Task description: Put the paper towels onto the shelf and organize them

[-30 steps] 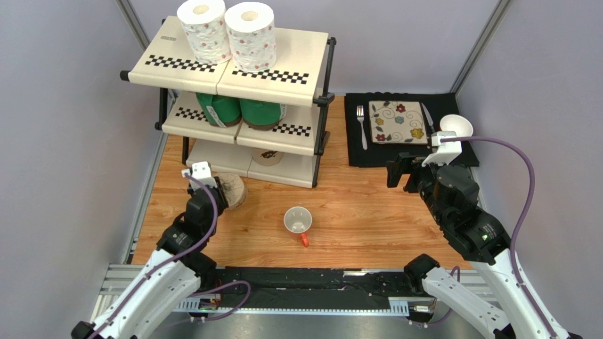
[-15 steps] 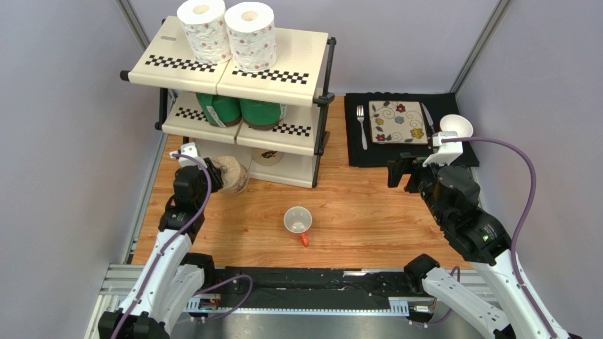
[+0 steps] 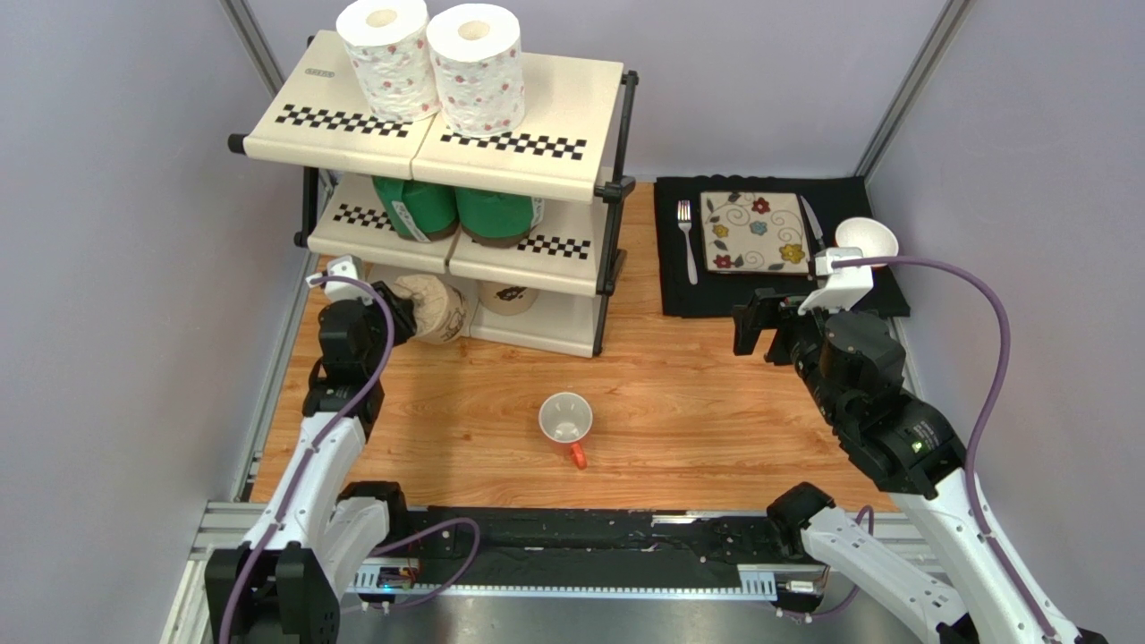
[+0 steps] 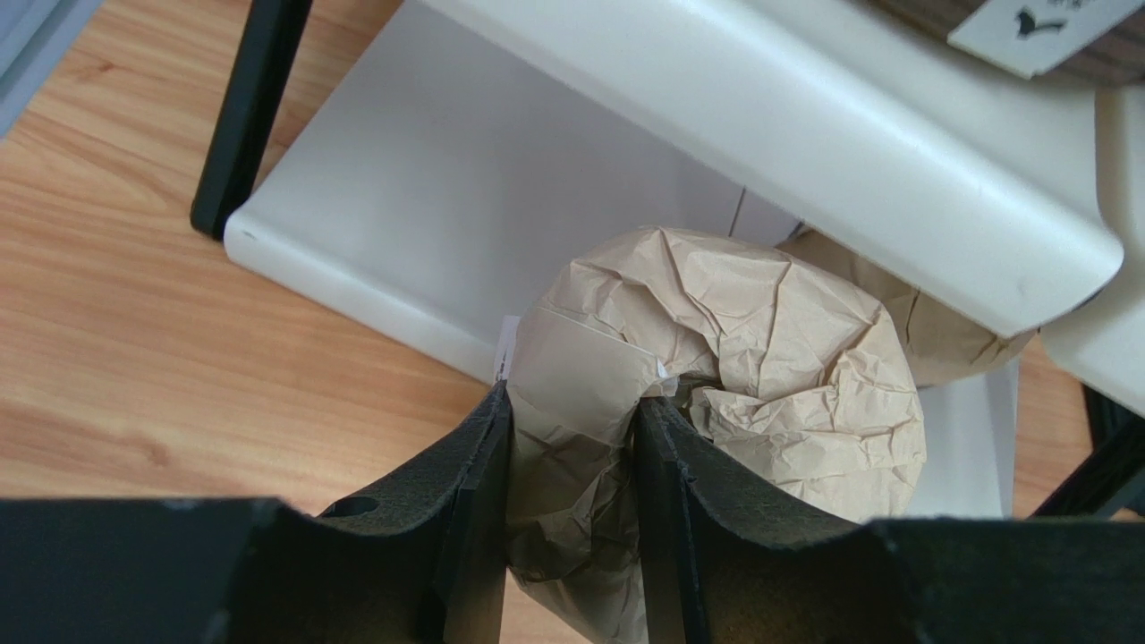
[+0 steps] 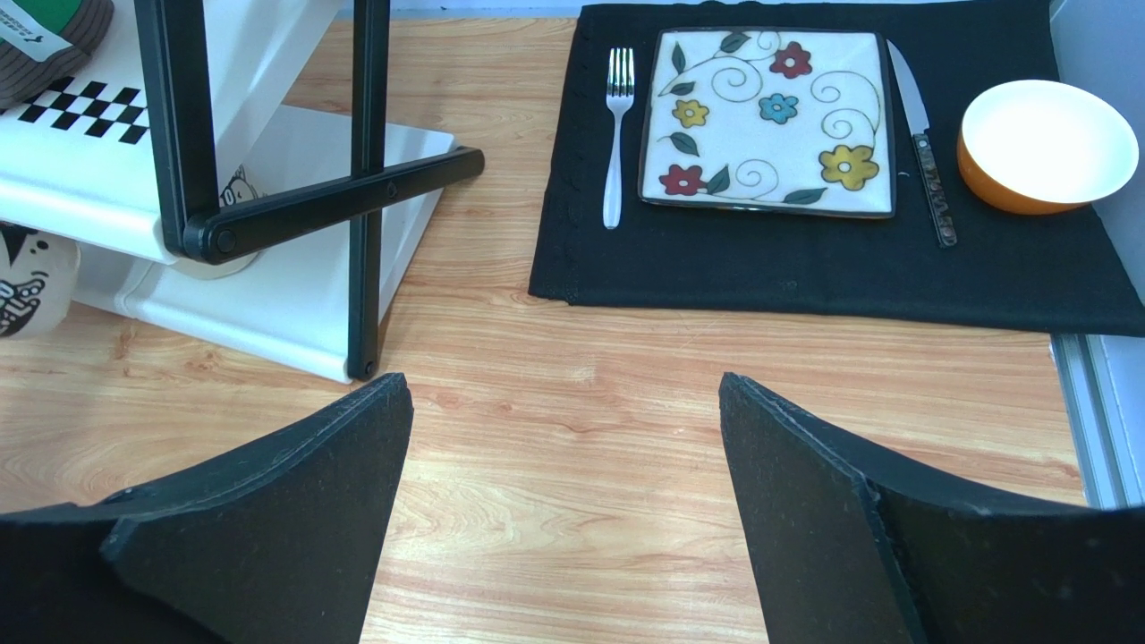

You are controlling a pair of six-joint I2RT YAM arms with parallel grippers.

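Nearest the arm bases: white mug (image 3: 565,420) with a red handle, mouth up, alone on the wood table (image 3: 699,403), well apart from both arms.

Left gripper (image 4: 571,403) is out at the shelf's front-left corner; its fingers (image 4: 471,470) are pinched on a tan roll (image 4: 753,389), squeezing the crumpled wrapper at its near side; the roll lies on its side, crinkled end toward the wrist camera. From above, that tan roll (image 3: 433,306) sits at the front lip of the bottom tier, partly under the middle tier (can't tell if it rests on the tier or is only held). A second tan roll (image 4: 941,336) is just behind it to the right, already on the bottom tier; touching or not, can't tell.

Right gripper (image 5: 565,389) hangs over bare table near the placemat, fingers spread wide, nothing between them.

Shelf (image 3: 565,121) at far left: two green rolls (image 3: 457,208) side by side on the middle tier; two white flowered rolls (image 3: 430,61) upright and touching on the top tier, around its middle.

Far right: black placemat (image 5: 807,275) carrying a flowered square plate (image 5: 766,121); fork (image 5: 616,128) left of it; knife (image 5: 922,134) right of it; an orange bowl (image 5: 1042,141) with a white inside beyond the knife.
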